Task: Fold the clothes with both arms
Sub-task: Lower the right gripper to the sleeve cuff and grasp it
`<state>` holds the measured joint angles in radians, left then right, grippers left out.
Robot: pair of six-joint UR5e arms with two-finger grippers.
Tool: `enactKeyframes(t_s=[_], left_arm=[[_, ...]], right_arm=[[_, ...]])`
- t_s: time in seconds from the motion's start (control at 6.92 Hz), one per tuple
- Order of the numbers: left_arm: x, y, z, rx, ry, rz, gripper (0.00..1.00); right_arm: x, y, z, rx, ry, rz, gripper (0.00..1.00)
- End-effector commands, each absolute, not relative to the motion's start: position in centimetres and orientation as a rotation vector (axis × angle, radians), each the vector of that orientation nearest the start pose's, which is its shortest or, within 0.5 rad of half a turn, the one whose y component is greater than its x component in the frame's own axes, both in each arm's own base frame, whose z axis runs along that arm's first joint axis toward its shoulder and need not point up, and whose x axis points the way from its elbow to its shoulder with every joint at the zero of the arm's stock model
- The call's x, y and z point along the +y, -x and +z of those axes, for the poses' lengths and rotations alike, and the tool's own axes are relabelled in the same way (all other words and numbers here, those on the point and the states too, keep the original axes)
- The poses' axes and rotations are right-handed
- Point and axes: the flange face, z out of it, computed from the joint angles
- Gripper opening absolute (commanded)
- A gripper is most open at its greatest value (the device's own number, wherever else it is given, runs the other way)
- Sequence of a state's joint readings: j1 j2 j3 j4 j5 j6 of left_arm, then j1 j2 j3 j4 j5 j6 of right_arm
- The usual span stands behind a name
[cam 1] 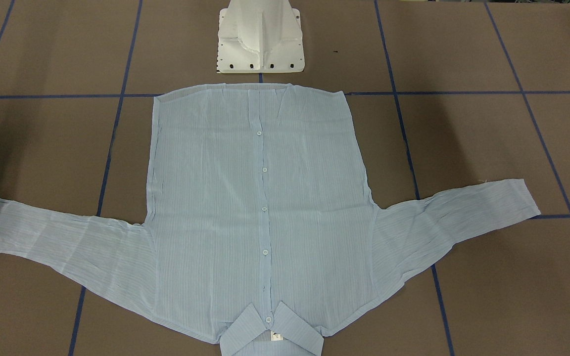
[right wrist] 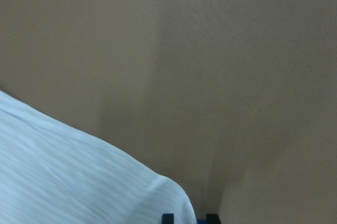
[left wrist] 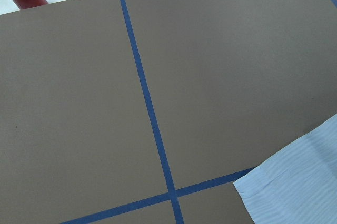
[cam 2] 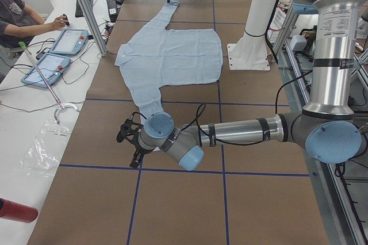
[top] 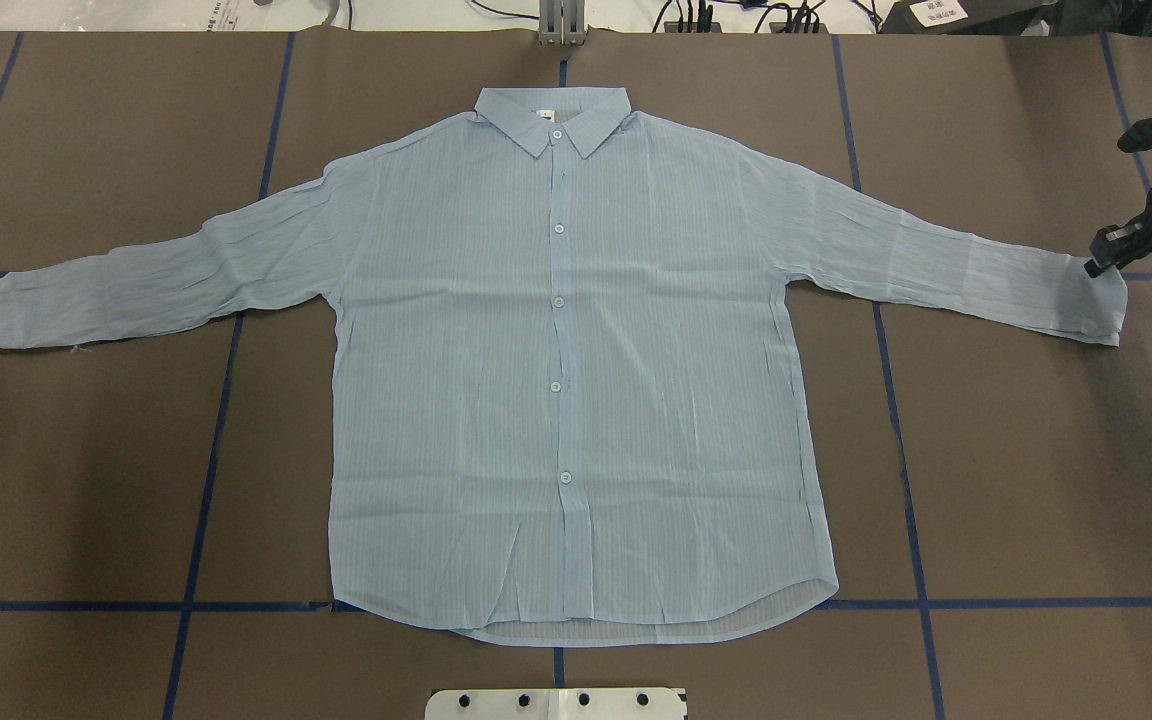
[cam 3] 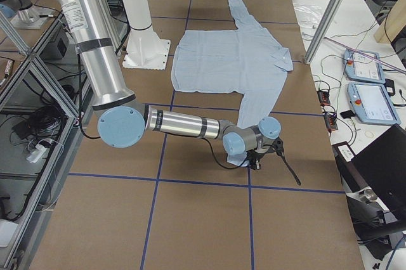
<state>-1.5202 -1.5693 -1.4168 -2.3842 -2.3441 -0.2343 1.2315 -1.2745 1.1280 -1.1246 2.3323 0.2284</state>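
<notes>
The pale-blue shirt point(top: 556, 350) lies flat and buttoned on the brown table, collar away from the robot and both sleeves spread out; it also shows in the front view point(cam 1: 265, 198). My right gripper point(top: 1101, 262) is low at the cuff end of its sleeve. In the right wrist view the cuff point(right wrist: 79, 182) lies beside the fingertips point(right wrist: 167, 217), which stand a little apart. My left gripper point(cam 2: 129, 140) shows only in the exterior left view, just past the other cuff point(left wrist: 295, 187). I cannot tell whether it is open or shut.
The white pedestal base point(cam 1: 260, 39) stands just behind the shirt's hem. Blue tape lines point(top: 206, 480) cross the table. A red cylinder point(cam 2: 17, 210) lies off the table's left end. A person point(cam 2: 23, 20) and teach pendants point(cam 2: 57, 49) are at the side bench.
</notes>
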Motion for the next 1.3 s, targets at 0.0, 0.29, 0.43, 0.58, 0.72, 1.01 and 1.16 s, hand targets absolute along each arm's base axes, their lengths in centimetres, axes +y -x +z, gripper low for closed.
enactKeyframes(t_s=[0.0, 0.29, 0.43, 0.58, 0.72, 1.01, 1.16], left_arm=[[-51.3, 3.8, 64.2, 0.825, -0.515, 0.087, 1.0], [-51.2, 3.8, 64.2, 0.826, -0.513, 0.087, 1.0], [-51.2, 3.8, 64.4, 0.826, -0.51, 0.086, 1.0], [-51.2, 3.8, 64.5, 0.826, -0.507, 0.085, 1.0], [-51.1, 3.8, 64.7, 0.826, -0.505, 0.085, 1.0], [-51.2, 3.8, 64.6, 0.826, -0.507, 0.085, 1.0], [-51.1, 3.8, 64.7, 0.827, -0.505, 0.085, 1.0]], right_arm=[[-61.8, 15.7, 61.7, -0.858, -0.054, -0.09, 0.0], [-61.5, 17.6, 59.8, -0.882, -0.039, -0.056, 0.0], [-61.3, 17.5, 60.5, -0.873, -0.031, -0.054, 0.0], [-60.9, 17.3, 61.5, -0.863, -0.024, -0.056, 0.0], [-60.9, 16.7, 62.7, -0.847, -0.036, -0.105, 0.26], [-61.6, 14.5, 65.2, -0.814, -0.037, -0.101, 0.98], [-61.6, 13.4, 66.1, -0.809, -0.028, -0.08, 0.98]])
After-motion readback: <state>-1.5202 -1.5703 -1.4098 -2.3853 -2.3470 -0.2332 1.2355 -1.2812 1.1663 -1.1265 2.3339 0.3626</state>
